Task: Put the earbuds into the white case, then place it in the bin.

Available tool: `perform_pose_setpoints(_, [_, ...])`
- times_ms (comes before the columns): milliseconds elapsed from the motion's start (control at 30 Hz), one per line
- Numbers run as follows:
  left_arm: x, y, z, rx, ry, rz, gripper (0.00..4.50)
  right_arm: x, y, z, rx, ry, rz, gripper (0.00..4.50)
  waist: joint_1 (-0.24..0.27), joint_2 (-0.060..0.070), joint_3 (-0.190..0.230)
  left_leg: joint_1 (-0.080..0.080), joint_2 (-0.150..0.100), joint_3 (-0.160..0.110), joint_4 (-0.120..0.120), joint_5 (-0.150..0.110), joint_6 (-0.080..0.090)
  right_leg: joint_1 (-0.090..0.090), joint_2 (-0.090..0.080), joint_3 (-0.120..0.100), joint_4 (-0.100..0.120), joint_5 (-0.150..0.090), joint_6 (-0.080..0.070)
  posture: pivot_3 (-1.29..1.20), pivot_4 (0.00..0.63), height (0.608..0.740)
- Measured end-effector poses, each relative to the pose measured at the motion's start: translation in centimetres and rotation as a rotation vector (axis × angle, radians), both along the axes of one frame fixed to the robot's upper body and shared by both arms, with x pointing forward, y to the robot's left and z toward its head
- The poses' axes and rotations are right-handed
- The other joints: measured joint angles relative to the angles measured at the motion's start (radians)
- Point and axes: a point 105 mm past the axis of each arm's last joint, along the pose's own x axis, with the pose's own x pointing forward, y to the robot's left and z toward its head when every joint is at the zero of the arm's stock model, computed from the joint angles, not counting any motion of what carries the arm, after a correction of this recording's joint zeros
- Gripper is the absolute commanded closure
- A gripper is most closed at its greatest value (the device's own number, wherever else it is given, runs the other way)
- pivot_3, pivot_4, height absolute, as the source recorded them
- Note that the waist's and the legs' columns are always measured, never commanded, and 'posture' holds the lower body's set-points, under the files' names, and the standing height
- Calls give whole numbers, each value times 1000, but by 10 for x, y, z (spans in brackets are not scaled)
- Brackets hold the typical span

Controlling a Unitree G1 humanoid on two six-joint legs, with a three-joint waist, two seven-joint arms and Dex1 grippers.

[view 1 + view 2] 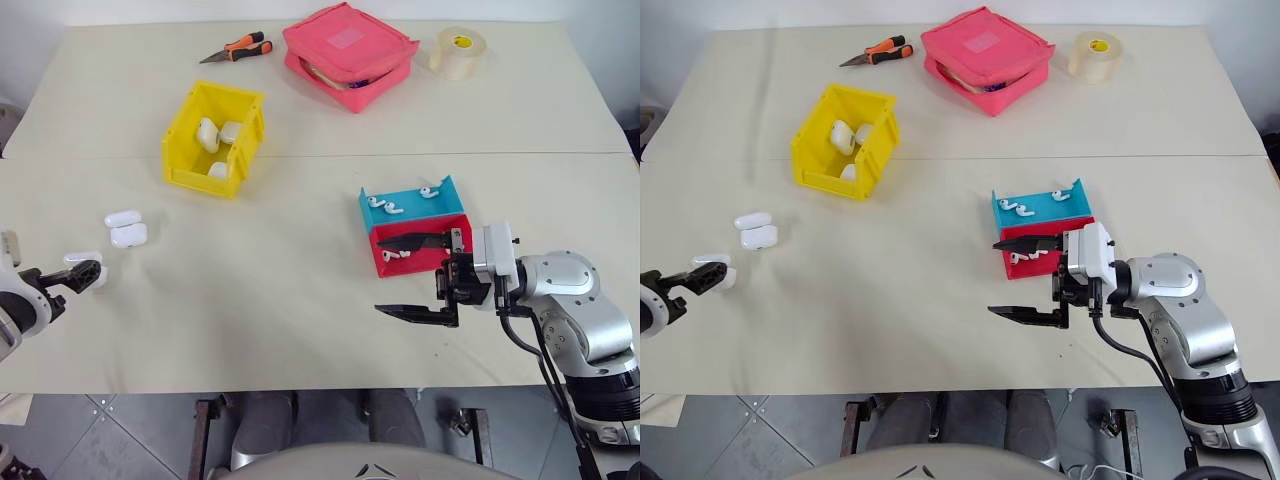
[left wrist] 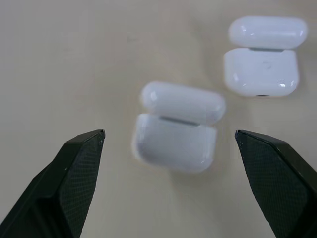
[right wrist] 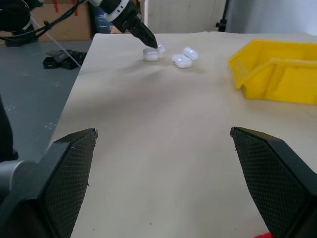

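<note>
Left wrist view shows the spread left claw (image 2: pixel 169 136) framing an open-lidded white case (image 2: pixel 176 128).

Left gripper (image 1: pixel 86 272) sits low at the robot's far left, black fingers (image 2: pixel 74 168) spread wide and angled forward and down, nothing between them. Right arm bent in from the right side, silver forearm leading to a wrist turned so the right gripper (image 1: pixel 412 277) points level toward the robot's left. Its jaws are wide apart, one finger (image 1: pixel 420 241) above the other, empty.
</note>
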Motion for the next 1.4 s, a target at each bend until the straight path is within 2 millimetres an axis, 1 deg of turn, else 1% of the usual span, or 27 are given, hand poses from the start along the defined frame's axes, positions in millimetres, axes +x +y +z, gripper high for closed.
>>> perform_pose_setpoints(100, [5,0,-8,-18,39,-3,30,0,1,1,3,-6,-8,0,-9,0,0,0,0,0,0,0,-1,0,0,0,0,0,0,0,150,740])
perform_pose_setpoints(233, [9,3,-18,-24,83,6,30,-1,2,3,6,-18,-15,0,-9,0,0,0,1,1,0,0,-1,0,0,0,0,0,0,0,150,740])
perform_pose_setpoints(400, [15,4,-15,-5,70,2,30,1,3,4,16,-26,-40,0,-8,0,0,0,1,0,0,0,-1,0,0,0,0,0,0,0,150,740])
perform_pose_setpoints(533, [18,0,-17,1,73,-29,30,2,3,2,19,-23,-57,0,-9,0,0,0,1,0,0,0,-1,0,0,0,0,0,0,0,150,740])
perform_pose_setpoints(667, [19,3,-17,3,83,-45,30,3,4,2,24,-24,-67,0,-8,0,0,0,1,1,1,1,-2,0,0,0,1,0,0,0,150,740])
perform_pose_setpoints(767, [17,5,-18,7,91,-43,555,3,4,2,29,-25,-71,0,-9,0,0,0,1,0,0,1,-2,0,0,0,1,0,0,0,150,740])
perform_pose_setpoints(867, [15,5,-18,8,106,-49,1432,4,5,2,32,-28,-74,0,-11,0,0,0,1,1,0,1,-2,0,0,0,1,0,0,0,150,740])
perform_pose_setpoints(900, [14,6,-19,10,110,-48,1634,4,5,2,33,-29,-74,0,-11,0,0,0,1,1,0,1,-2,0,0,1,1,0,0,0,150,740])
perform_pose_setpoints(1133, [5,6,-21,21,127,-53,1634,5,7,4,42,-52,-72,0,-12,0,0,0,1,1,0,1,-2,0,1,1,1,0,0,0,150,740])
perform_pose_setpoints(1200, [3,0,-20,28,101,-97,1634,6,8,4,46,-53,-72,0,-12,0,0,0,2,1,0,0,-2,0,1,1,0,0,0,0,150,740])
perform_pose_setpoints(1267, [4,-14,-20,6,44,-185,1634,8,7,2,43,-46,-77,0,-10,0,0,0,2,1,0,0,-2,0,0,1,-1,0,0,0,150,740])
perform_pose_setpoints(1333, [0,-31,-17,-9,-26,-297,1634,9,6,1,41,-39,-76,0,-9,0,0,-1,2,1,0,0,-2,0,0,0,-1,0,-1,0,150,740])
perform_pose_setpoints(1400, [-6,-42,-10,3,-117,-398,1634,9,6,0,39,-34,-75,0,-9,0,0,-1,3,1,0,0,-2,0,1,0,-1,0,-1,0,150,740])
